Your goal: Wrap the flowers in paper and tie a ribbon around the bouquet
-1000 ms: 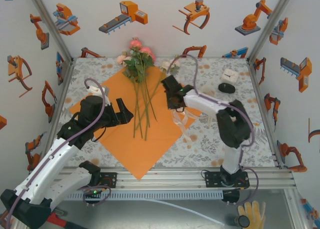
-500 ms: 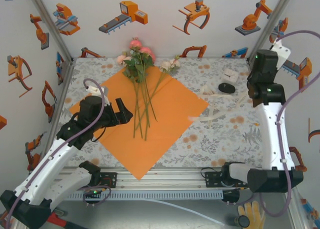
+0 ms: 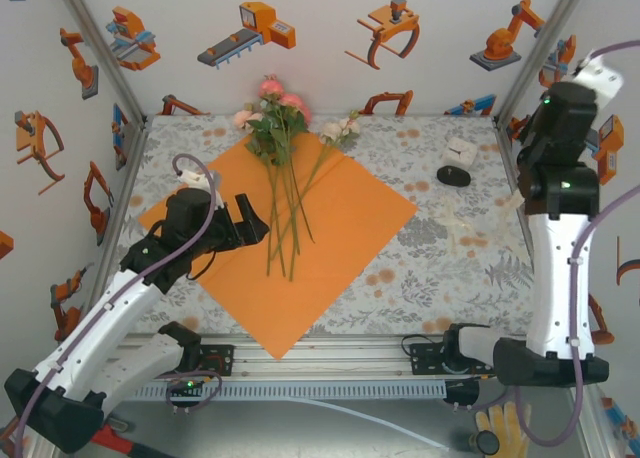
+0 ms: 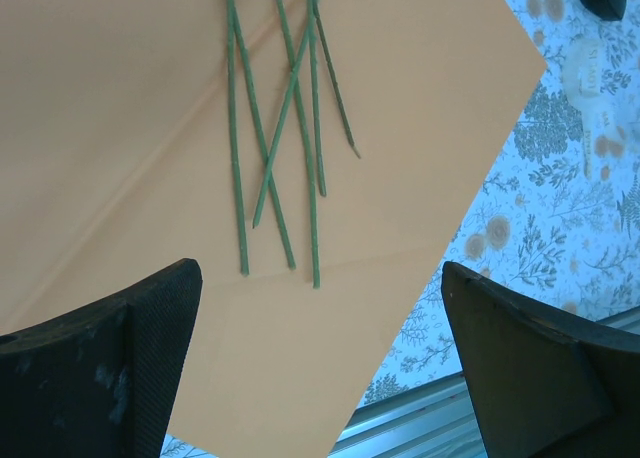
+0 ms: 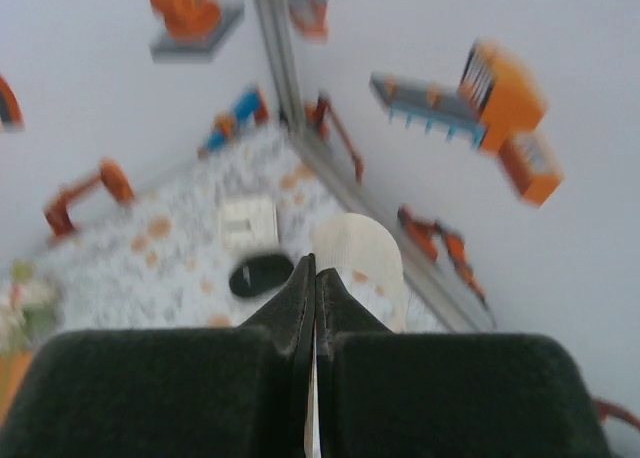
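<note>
Flowers: the flowers [image 3: 277, 128] lie on the far half of the sheet, blooms past its far corner. The thin stems [image 4: 270, 148] cross one another loosely toward the sheet's middle.
Paper: the paper [image 3: 340, 218] lies flat and unfolded on the surface [image 3: 440, 278], set as a diamond, with nothing wrapped yet.
Left tool: the left tool [image 3: 250, 218] hovers over the left part of the sheet with its jaws wide apart and nothing between them. From its own camera we see the stem ends just ahead of the left tool [image 4: 320, 271].
Right tool: the right tool [image 5: 315, 266] is raised high by the right wall. Its jaws are pressed together, and we judge them clamped on the ribbon [image 5: 362, 258], which shows cream just past the tips.
Ribbon: a pale stretch of the ribbon [image 3: 452, 218] trails over the surface to the right of the sheet, apart from it.
Step in hand: we read this as the right tool drawing the ribbon up and off to the right, with the left side of the sheet still to be folded over the stems.
Doing it well: for the fold, we would bring the left tool low to the sheet's left corner and pinch paper only. Then we would lift and carry it across in an arc, so the sheet rolls over the stems without dragging them.
Watch: the stems are loose, so a sliding sheet would scatter them. We would keep the ribbon off the orange until the cone is closed.
</note>
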